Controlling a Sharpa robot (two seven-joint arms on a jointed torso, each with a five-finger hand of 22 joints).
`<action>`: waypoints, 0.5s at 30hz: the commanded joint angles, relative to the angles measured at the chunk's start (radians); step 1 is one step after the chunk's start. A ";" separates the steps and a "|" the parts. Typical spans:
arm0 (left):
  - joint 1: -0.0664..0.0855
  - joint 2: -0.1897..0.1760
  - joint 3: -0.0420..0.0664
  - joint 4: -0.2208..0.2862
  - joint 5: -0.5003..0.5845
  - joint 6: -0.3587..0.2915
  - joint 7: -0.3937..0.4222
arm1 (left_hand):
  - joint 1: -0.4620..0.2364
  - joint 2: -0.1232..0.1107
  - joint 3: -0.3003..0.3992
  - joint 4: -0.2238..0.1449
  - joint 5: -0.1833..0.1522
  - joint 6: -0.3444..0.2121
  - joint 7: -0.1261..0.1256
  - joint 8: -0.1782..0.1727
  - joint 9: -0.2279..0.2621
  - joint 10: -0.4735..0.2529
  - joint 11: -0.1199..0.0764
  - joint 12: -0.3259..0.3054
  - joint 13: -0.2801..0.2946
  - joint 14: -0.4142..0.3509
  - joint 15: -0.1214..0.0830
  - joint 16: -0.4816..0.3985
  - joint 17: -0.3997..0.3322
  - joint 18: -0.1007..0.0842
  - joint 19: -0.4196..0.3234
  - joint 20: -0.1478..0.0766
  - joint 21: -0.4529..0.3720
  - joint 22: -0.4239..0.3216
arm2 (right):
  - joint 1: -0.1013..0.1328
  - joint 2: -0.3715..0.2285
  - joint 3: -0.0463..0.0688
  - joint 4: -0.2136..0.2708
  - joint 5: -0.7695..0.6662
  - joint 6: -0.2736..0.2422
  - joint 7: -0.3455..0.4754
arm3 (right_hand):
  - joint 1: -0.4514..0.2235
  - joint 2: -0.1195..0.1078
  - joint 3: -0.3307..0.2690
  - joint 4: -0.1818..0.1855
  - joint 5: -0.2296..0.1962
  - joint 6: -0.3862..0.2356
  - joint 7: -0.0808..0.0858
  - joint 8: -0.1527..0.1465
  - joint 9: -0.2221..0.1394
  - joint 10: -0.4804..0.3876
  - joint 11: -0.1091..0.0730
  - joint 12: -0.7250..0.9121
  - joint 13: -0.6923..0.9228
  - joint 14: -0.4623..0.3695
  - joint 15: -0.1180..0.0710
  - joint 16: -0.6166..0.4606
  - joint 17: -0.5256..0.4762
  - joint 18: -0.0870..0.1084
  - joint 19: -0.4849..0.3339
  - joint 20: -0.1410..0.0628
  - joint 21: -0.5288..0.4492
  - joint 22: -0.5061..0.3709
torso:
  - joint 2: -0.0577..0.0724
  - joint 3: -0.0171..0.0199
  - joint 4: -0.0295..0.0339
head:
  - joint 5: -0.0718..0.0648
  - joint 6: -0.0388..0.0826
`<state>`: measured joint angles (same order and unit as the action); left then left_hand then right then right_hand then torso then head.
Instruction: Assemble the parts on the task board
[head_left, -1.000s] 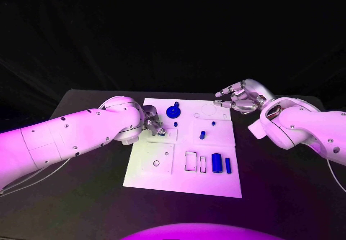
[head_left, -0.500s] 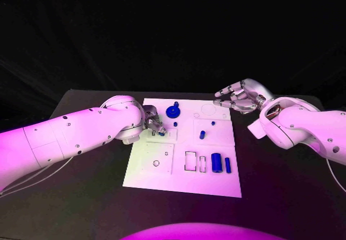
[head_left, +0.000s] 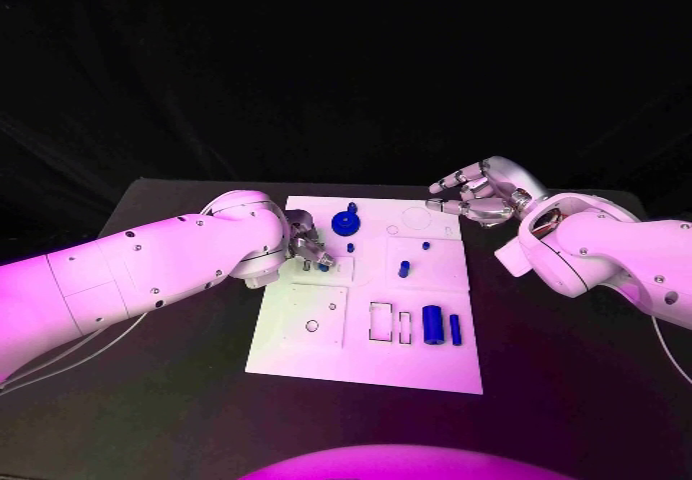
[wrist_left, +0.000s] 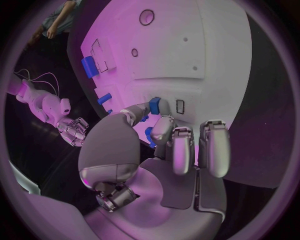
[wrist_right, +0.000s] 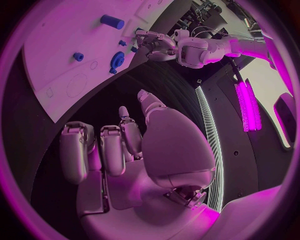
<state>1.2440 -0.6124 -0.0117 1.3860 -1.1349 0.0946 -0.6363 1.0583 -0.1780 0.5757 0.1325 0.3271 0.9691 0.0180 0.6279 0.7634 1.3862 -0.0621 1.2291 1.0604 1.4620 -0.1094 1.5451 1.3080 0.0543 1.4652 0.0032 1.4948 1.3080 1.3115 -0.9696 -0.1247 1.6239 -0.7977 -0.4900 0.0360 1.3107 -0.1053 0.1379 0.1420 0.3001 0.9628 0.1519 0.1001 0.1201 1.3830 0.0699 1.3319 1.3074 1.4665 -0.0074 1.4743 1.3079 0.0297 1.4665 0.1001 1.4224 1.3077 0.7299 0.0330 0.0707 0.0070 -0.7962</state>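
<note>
Pinching a small blue part in my left robot hand over the task board; it is looking light, stiff, slippery; my right robot hand is hanging empty, fingers apart.

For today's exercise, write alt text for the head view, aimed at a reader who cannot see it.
A white task board lies on a black table, with the robot's left hand reaching over its left edge and pinching a small blue part. The right hand hovers off the board's far right corner, holding nothing. More blue parts sit on the board.
</note>
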 joint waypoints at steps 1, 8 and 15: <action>-0.002 0.004 -0.001 0.002 0.018 0.014 0.003 | 0.001 0.007 -0.020 0.006 -0.005 0.018 -0.016 -0.006 -0.005 -0.007 -0.002 0.006 0.003 0.098 -0.006 0.002 0.227 -0.019 0.026 -0.008 0.004 0.108 | -0.001 0.000 0.000 0.000 -0.002 0.011 0.006 | -0.010 0.000 -0.008 0.001 0.003 0.001 -0.001 0.007 -0.001 0.003 -0.005 0.000 0.064 0.064 -0.005 -0.007 0.093 0.010 0.025 -0.008 -0.005 0.129 | 0.000 -0.0002 0.0001 | 0.000 -0.001; -0.002 0.003 -0.001 -0.001 0.021 0.007 0.002 | -0.001 0.011 -0.090 0.034 -0.005 0.026 -0.016 -0.012 -0.005 -0.007 -0.002 0.010 0.006 0.098 -0.006 0.002 0.227 -0.019 0.027 -0.008 0.004 0.109 | -0.001 0.001 0.000 -0.001 -0.001 0.011 0.006 | -0.015 0.001 -0.012 0.004 0.003 0.001 -0.001 0.007 -0.002 0.003 -0.005 0.000 0.063 0.063 -0.005 -0.009 0.091 0.011 0.024 -0.008 -0.007 0.127 | 0.000 0.0002 0.0004 | 0.000 -0.003; -0.002 0.001 -0.001 -0.002 0.022 0.001 0.001 | -0.001 0.012 -0.142 0.055 -0.005 0.029 -0.016 -0.016 -0.005 -0.007 -0.002 0.012 0.007 0.099 -0.006 0.002 0.227 -0.019 0.028 -0.008 0.004 0.110 | -0.001 0.001 0.000 -0.003 -0.001 0.010 0.006 | -0.018 0.001 -0.014 0.006 0.002 0.001 -0.001 0.007 -0.002 0.002 -0.005 0.000 0.063 0.063 -0.005 -0.011 0.089 0.011 0.023 -0.008 -0.009 0.125 | 0.000 -0.0002 -0.0008 | 0.001 -0.002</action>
<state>1.2428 -0.6132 -0.0127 1.3822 -1.1252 0.0932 -0.6382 1.0617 -0.1670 0.4413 0.1862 0.3273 0.9971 -0.0024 0.6170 0.7599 1.3857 -0.0620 1.2374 1.0656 1.4620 -0.1094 1.5451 1.3079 0.0544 1.4652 0.0033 1.4948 1.3078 1.3111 -0.9689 -0.1247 1.6218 -0.7975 -0.4897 0.0360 1.3021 -0.1050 0.1310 0.1489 0.3001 0.9628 0.1519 0.1041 0.1191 1.3830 0.0699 1.3319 1.3073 1.4665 -0.0074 1.4702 1.3078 0.0298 1.4665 0.1001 1.4182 1.3075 0.7300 0.0329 0.0706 0.0069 -0.7990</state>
